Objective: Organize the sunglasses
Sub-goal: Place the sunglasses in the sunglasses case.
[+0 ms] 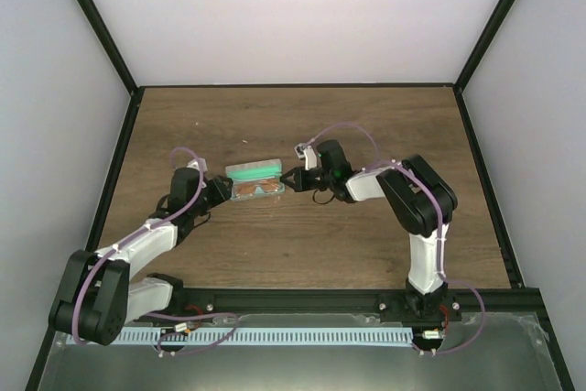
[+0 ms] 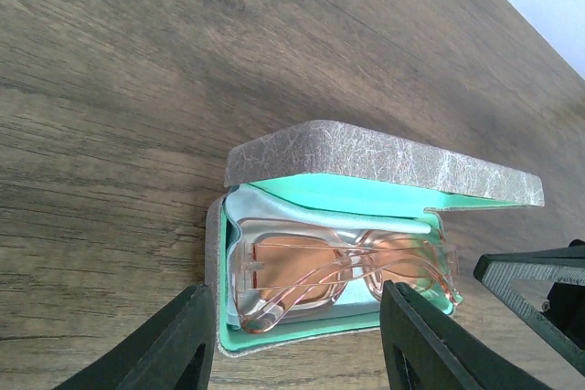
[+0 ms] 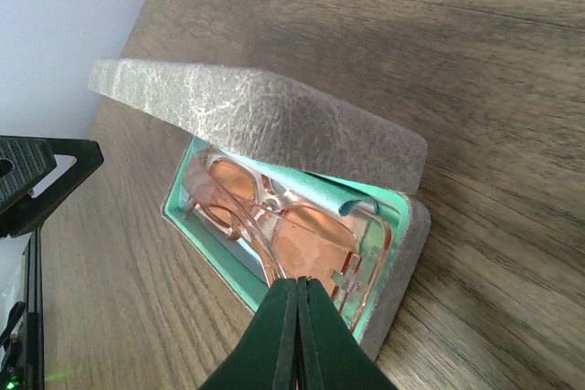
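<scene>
Left gripper, part open, is straddling the case, probably steadying it; right gripper, pinched empty, is facing the sunglasses.

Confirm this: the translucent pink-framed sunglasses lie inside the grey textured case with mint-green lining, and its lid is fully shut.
Not quite. The lid of the grey textured case stands ajar, not shut, as the left wrist view shows; the translucent pink-framed sunglasses do lie inside.

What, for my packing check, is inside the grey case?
The sunglasses, folded, lie on a pale cloth over the green lining. Anything beneath the cloth is covered.
</scene>
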Action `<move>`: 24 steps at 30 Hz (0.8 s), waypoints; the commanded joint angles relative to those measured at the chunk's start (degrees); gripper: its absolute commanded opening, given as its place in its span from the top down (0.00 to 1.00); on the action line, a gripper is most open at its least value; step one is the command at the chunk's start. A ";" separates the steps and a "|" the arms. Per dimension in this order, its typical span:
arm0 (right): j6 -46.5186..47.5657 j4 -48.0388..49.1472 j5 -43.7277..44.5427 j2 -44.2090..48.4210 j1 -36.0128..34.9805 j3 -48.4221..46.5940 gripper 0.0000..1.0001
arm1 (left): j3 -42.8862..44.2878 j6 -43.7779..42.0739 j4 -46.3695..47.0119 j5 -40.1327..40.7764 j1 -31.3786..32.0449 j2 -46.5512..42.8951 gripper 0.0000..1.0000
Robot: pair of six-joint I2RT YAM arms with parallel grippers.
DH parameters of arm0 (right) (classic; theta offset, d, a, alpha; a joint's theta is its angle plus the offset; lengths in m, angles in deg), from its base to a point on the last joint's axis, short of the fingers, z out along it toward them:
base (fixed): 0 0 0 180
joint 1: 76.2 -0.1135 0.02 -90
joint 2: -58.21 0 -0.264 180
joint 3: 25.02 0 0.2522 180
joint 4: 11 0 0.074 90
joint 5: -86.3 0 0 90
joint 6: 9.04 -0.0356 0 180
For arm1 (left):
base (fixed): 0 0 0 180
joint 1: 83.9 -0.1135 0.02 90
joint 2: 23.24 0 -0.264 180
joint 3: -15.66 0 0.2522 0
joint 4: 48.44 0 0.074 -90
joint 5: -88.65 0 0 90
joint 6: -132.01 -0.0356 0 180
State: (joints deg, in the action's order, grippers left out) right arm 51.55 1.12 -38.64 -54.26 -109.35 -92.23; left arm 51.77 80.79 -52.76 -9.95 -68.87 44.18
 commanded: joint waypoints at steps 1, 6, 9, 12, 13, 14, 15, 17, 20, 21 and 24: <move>-0.06 0.85 -0.08 -0.95 -0.60 -2.09 0.99 | -0.73 -0.23 1.03 0.15 0.00 -0.21 0.48; -0.12 0.67 -0.49 -1.95 -0.66 -2.88 0.99 | -0.56 -0.22 1.59 0.10 0.00 0.77 0.48; 0.04 0.55 -0.04 -2.03 -0.64 -2.89 0.99 | -0.34 -0.26 1.81 -0.18 0.00 1.29 0.48; 0.02 0.44 -0.17 -2.59 -0.64 -3.34 0.98 | -0.29 -0.28 1.96 -0.25 0.00 1.40 0.48; -0.02 0.56 -0.28 -2.85 -0.69 -3.51 0.98 | -0.29 -0.27 1.95 -0.25 0.00 1.48 0.48; -0.05 0.51 -0.46 -3.20 -0.64 -3.73 0.98 | -0.29 -0.29 1.86 -0.20 0.00 1.49 0.48; -0.09 0.44 -0.51 -3.46 -0.61 -3.90 0.98 | -0.26 -0.29 1.78 -0.11 0.00 1.46 0.48; 0.12 0.28 -0.32 -3.62 -0.61 -4.15 0.98 | -0.26 -0.37 1.61 0.03 0.00 1.36 0.48; 0.34 0.04 -0.12 -3.98 -0.65 -4.36 0.98 | -0.21 -0.38 1.56 0.20 -0.01 1.31 0.48; 0.37 -0.04 -0.05 -4.05 -0.61 -4.38 0.98 | -0.20 -0.39 1.53 0.17 0.00 1.38 0.48; 0.57 -0.27 0.13 -3.68 -0.65 -4.18 0.98 | -0.11 -0.32 1.63 -0.01 0.00 1.49 0.48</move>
State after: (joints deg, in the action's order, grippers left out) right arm 51.57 1.10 -38.77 -57.49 -109.52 -94.55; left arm 51.68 80.77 -51.96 -9.95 -68.87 45.23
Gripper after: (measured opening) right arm 0.025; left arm 0.521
